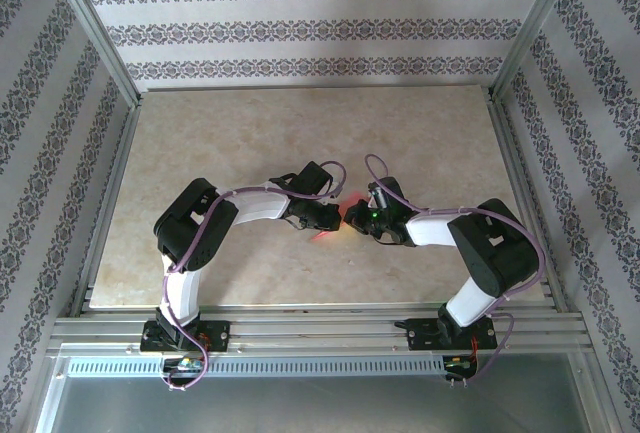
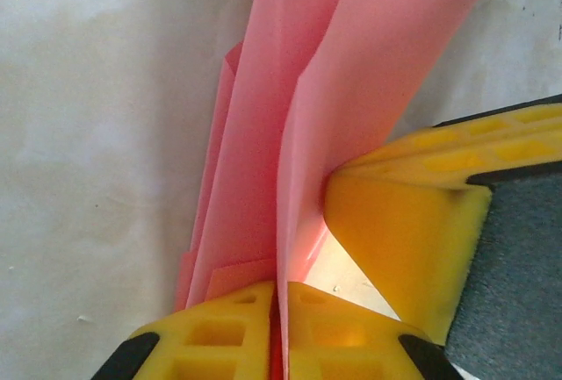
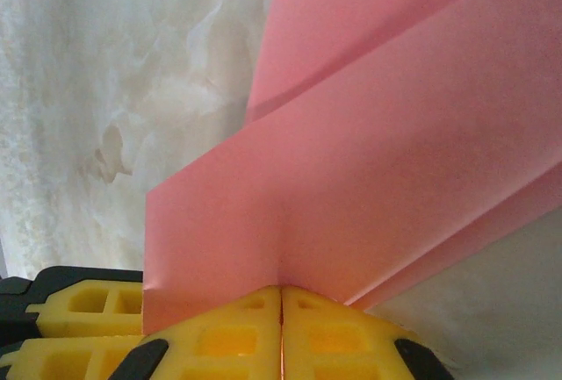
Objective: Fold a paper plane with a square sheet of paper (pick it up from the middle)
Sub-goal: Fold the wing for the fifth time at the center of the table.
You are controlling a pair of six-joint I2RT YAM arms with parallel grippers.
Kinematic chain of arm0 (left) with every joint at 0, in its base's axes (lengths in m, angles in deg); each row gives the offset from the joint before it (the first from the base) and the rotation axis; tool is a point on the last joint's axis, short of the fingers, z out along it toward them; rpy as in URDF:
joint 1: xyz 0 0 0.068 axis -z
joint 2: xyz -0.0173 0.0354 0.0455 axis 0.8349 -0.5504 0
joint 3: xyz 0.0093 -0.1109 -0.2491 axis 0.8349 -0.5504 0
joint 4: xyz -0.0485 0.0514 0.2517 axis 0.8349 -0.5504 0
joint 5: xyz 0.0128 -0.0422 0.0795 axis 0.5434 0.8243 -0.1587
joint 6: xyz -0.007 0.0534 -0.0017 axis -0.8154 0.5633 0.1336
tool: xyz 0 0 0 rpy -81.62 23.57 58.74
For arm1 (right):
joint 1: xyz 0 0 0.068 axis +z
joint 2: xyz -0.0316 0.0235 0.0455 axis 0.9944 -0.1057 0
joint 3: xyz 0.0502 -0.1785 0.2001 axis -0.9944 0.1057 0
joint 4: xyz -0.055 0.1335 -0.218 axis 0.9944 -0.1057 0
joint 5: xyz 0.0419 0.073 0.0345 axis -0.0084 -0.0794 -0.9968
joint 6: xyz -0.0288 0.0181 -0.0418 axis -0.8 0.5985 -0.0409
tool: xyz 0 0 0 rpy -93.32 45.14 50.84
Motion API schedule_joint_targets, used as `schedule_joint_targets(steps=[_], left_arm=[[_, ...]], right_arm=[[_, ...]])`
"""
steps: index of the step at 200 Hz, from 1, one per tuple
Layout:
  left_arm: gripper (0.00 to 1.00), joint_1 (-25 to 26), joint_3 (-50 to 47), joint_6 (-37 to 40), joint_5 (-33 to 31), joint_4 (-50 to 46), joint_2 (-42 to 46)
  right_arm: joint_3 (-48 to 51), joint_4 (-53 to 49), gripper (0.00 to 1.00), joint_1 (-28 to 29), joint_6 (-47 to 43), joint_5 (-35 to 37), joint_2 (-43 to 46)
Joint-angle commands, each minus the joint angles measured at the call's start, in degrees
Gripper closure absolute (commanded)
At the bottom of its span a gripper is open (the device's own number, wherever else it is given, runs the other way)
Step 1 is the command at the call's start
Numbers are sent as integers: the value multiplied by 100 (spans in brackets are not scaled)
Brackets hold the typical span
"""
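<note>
Paper (image 1: 338, 217) sits between both grippers over the middle of the table (image 1: 200, 153), slightly toward the near side. It is already folded into several layers, with long creases and flaps fanning apart away from the fingers. From the wrist views it stands on edge. I cannot tell whether its lower edge touches the table; a pink tint on the surface beneath suggests it hangs just above. Left gripper (image 2: 279, 297) is slightly open around the layered edge, pads just apart with the paper running up between them. Right gripper (image 3: 281, 297) is clamped on a creased corner of the paper (image 3: 369, 169). The two grips are very close: one right finger shows just beside the left grip in the left wrist view. Risks as I read them: if the arms drift apart, the thin sheet could tear at a crease. If they crowd in, the fingers may knock together and buckle the fold. The flaps are loose, so a shallow pinch could let a layer slip out and spoil the alignment. Releasing either side carelessly might let the paper swing. Pose: both arms bow outward, elbows out toward the table's sides, forearms angling inward so the wrists meet nose to nose at the centre, left gripper (image 1: 326, 215) facing right gripper (image 1: 352, 219).
</note>
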State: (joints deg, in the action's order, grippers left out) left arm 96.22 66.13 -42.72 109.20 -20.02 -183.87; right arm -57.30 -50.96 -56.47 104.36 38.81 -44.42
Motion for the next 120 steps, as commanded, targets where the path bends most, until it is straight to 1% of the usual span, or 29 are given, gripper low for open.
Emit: schedule_joint_targets(steps=[1,47,53,90,120], left_arm=[[88,-28,-31,129,-86,-561,-202],[87,-31,-17,108,-67,-569,-184],[85,-32,-7,110,-65,-577,-169],[82,-37,14,133,-49,-690,3],[77,-76,-31,138,-65,-830,203]], right_arm=[[12,-222,92,-74,63,243,-77],[1,-326,92,-92,74,265,-94],[-9,-335,92,-94,73,259,-107],[-42,-377,92,-101,72,236,-201],[-78,-499,92,-110,68,262,-243]])
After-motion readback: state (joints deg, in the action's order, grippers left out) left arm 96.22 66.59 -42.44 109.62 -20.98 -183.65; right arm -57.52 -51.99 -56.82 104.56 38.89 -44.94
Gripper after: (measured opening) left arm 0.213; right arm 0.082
